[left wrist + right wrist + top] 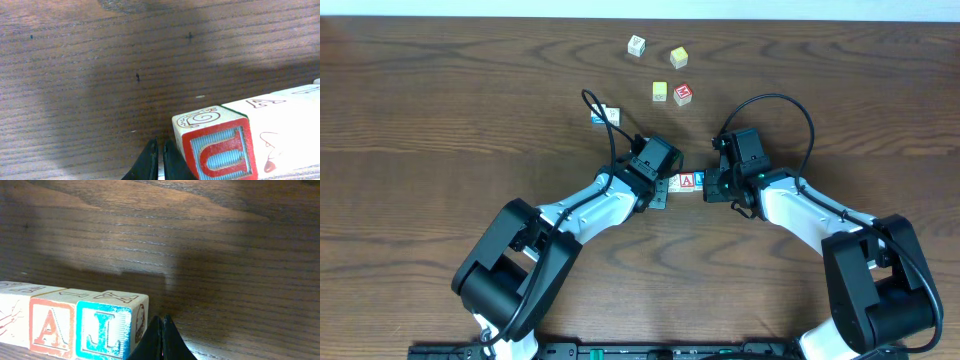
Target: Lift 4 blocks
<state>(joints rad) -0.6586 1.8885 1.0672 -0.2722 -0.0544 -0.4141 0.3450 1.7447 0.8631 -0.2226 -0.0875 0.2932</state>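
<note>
Left gripper (160,152) and right gripper (161,329), both pinched together, flank the alphabet-block row (687,182), ends hidden overhead; yellow cube (660,91) at twelve o'clock.

we hold both of our white-and-black jointed arms low and bent inward: seen from overhead, the left arm (582,208) runs from its black base up and to the right, and the right arm (798,208) runs from its base up and to the left, so that the two black wrists face each other near the middle. our black two-finger left gripper (160,159) has its thin dark fingers drawn together, only a sliver showing between the tips. our black two-finger right gripper (161,339) is likewise fully closed, its fingertips meeting in a single point.
</note>
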